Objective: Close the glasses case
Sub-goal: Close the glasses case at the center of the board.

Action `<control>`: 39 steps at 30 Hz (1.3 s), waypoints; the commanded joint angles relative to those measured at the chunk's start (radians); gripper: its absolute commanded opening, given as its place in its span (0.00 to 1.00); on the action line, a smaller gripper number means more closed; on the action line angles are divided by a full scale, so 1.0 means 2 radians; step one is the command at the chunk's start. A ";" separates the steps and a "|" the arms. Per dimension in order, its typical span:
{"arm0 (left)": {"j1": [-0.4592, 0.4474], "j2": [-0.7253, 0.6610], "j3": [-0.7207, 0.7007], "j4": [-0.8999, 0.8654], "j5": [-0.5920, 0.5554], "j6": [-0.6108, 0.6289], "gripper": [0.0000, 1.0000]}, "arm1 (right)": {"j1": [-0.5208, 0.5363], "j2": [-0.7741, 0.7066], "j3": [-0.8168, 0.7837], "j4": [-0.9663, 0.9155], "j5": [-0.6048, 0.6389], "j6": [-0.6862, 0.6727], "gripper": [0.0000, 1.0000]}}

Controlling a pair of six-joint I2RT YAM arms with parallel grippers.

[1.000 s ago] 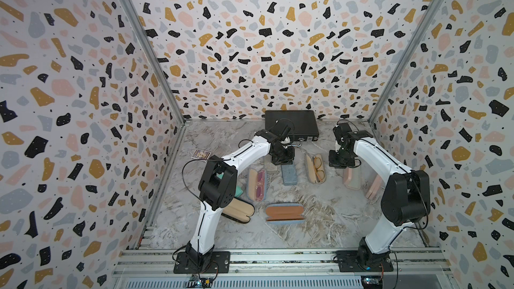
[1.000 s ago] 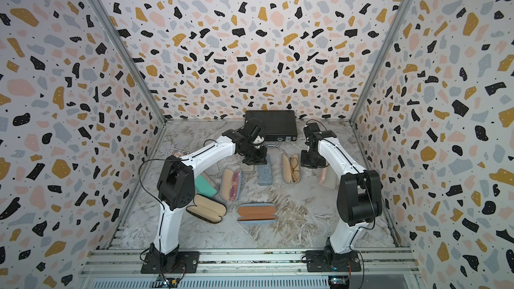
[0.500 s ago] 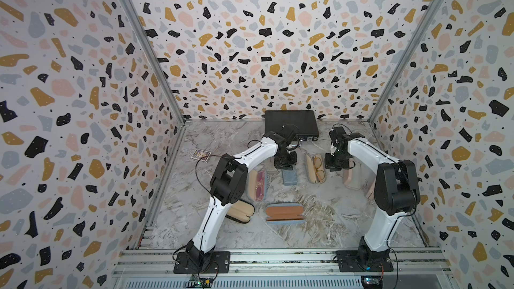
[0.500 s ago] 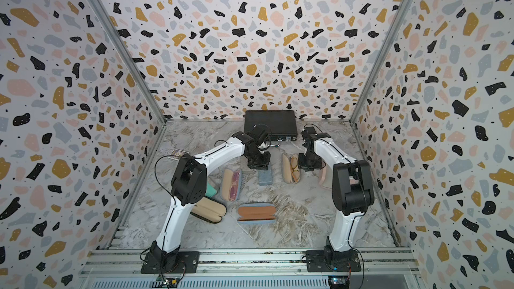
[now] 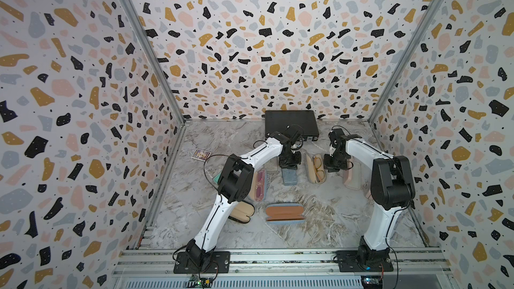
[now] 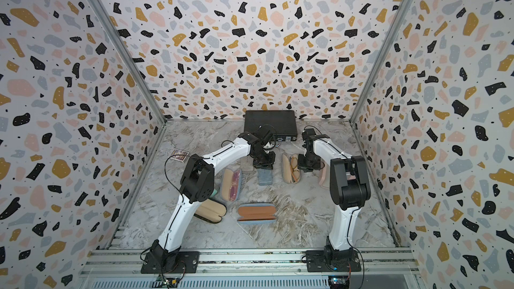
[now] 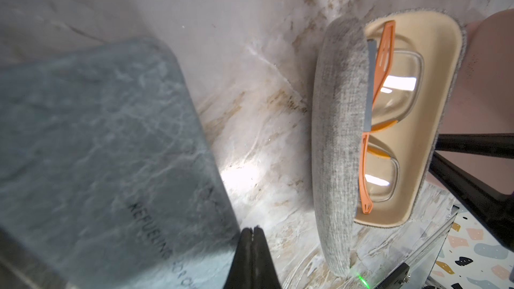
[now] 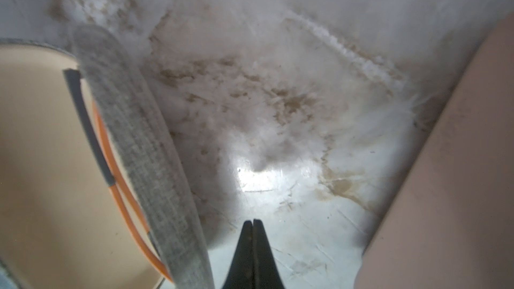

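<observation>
Toward the back of the marbled bench (image 5: 319, 229): an open grey fabric glasses case with cream lining (image 5: 315, 168), orange-framed spectacles (image 7: 397, 87) inside; lies between the two claws, lid tilted up on the left arm's side, not closed; left arm (image 5: 261, 151): rises from the front rail, bends at a black elbow, stretches its white forearm toward the back, then drops the wrist so that the left claw (image 5: 289, 165) points steeply down; tips pressed together in the left wrist view, nothing between them; sits at the edge of a grey-blue marbled rectangular case (image 5: 289, 178), just beside the glasses case; cannot tell whether touching it; right arm (image 5: 364, 150): mirrors that shape, elbow high, forearm angled inward and back, wrist bent down; right claw (image 5: 335, 165) likewise pinched together and empty, low over bare bench between the glasses case's grey side and a pale pink open case (image 5: 351, 177); near both, gripping neither; behind both wrists, against the back wall, a flat black box (image 5: 290, 126).
</observation>
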 commanded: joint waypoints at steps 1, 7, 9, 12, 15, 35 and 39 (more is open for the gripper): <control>-0.005 0.011 0.023 -0.007 0.012 0.002 0.00 | -0.001 0.000 0.000 0.005 -0.020 -0.009 0.00; -0.010 0.024 0.043 -0.007 0.017 -0.002 0.00 | -0.002 0.004 -0.002 0.014 -0.051 -0.015 0.00; -0.013 0.028 0.049 -0.006 0.019 -0.004 0.00 | -0.001 0.003 -0.003 0.018 -0.063 -0.017 0.00; -0.016 0.035 0.060 -0.006 0.024 -0.008 0.00 | -0.001 0.002 -0.003 0.019 -0.077 -0.022 0.00; -0.020 0.039 0.069 -0.006 0.026 -0.010 0.00 | -0.002 0.002 -0.004 0.018 -0.081 -0.026 0.00; -0.029 0.047 0.089 0.002 0.034 -0.019 0.00 | 0.003 0.004 0.002 0.009 -0.108 -0.036 0.01; -0.033 0.049 0.094 -0.001 0.035 -0.020 0.00 | 0.011 0.004 0.006 0.006 -0.110 -0.041 0.01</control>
